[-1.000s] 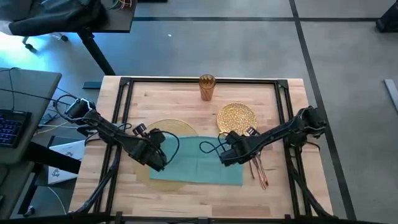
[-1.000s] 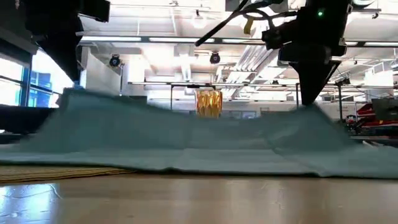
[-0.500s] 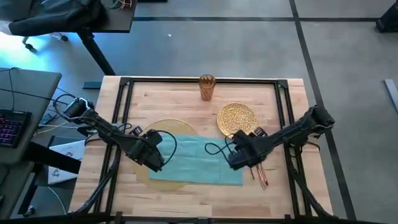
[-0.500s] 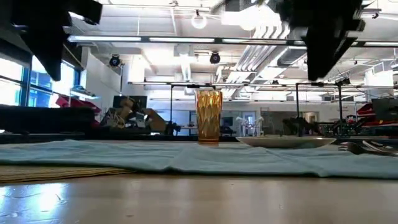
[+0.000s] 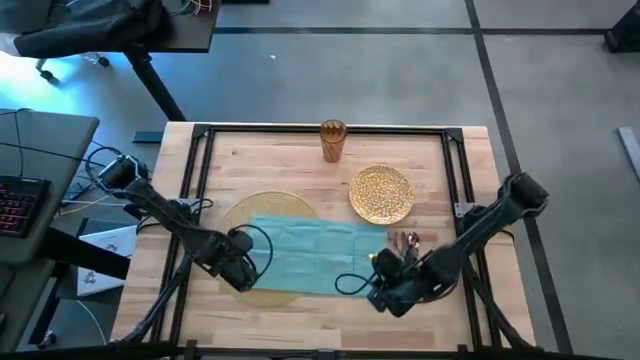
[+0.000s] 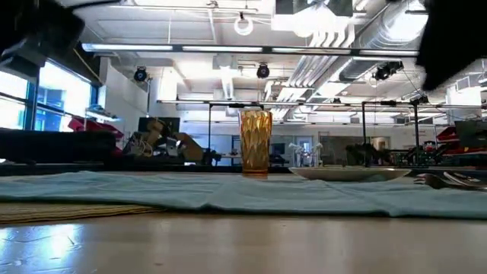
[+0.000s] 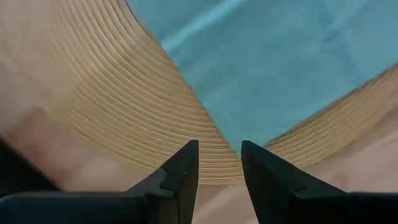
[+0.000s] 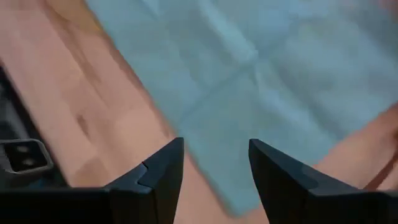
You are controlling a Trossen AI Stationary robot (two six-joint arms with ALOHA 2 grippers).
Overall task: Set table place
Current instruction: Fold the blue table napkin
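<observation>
Teal cloth lies flat across the middle of the table [image 5: 300,145]: the napkin [image 5: 318,255], spread open, its left part draped over the round pale-gold placemat [image 5: 262,207] and its right part resting on bare wood. Nearest the front edge, the right gripper [image 5: 385,292] sits off the napkin's front right corner, jaws parted with a clear gap and nothing between them; in the right wrist view the napkin [image 8: 249,68] fills the space just ahead of the fingertips [image 8: 171,155], with light wood to one side. The left gripper [image 5: 238,272] is at the napkin's front left corner, over the placemat's ribbed rim. Its jaws stand a narrow gap apart and hold nothing; in the left wrist view the placemat [image 7: 124,118] curves directly ahead of the fingers [image 7: 186,162], and the napkin [image 7: 273,56] begins just beyond that.

Behind the right gripper, the cutlery [image 5: 404,241] lies on the wood beside the napkin's right edge, though from above the pieces are too small to tell apart. Farther back stands the glittery gold plate [image 5: 381,193], apart from the napkin. Farthest from both grippers, the amber cup [image 5: 332,140] stands upright near the table's back rail; in the low view the cup [image 6: 255,142] rises beyond the napkin [image 6: 228,190], with the plate [image 6: 350,173] to its right.
</observation>
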